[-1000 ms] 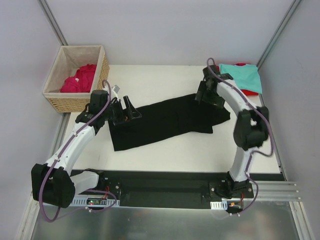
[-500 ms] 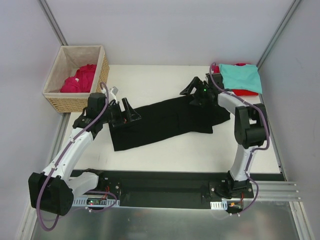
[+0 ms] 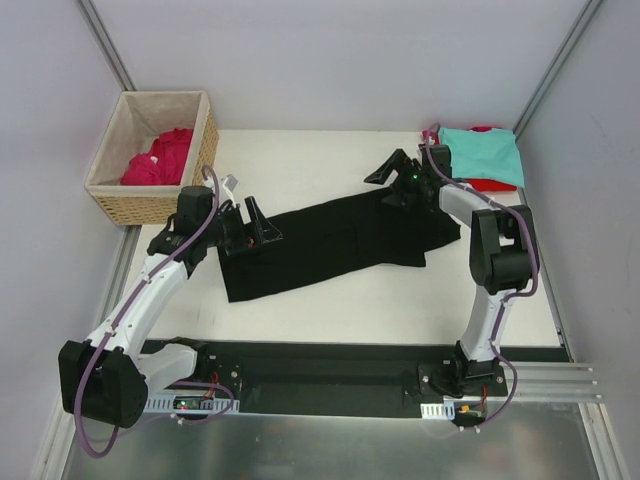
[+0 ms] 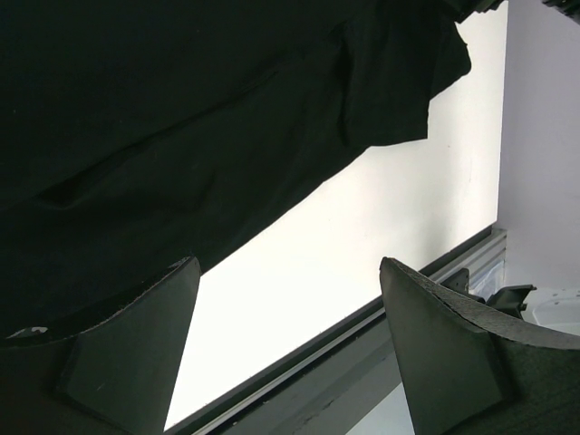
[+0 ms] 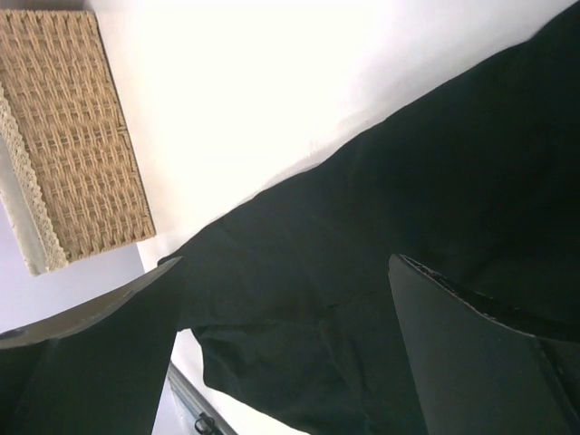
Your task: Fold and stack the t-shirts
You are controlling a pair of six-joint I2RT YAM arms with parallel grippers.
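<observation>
Black t-shirt (image 3: 330,245) spread between gaping left hand (image 3: 250,226) and right hand (image 3: 389,184).

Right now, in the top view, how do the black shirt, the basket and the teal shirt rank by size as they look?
1. Black shirt: the longest, but the basket covers almost as much, so this pair is close.
2. Basket.
3. Teal shirt: clearly the smallest.
</observation>
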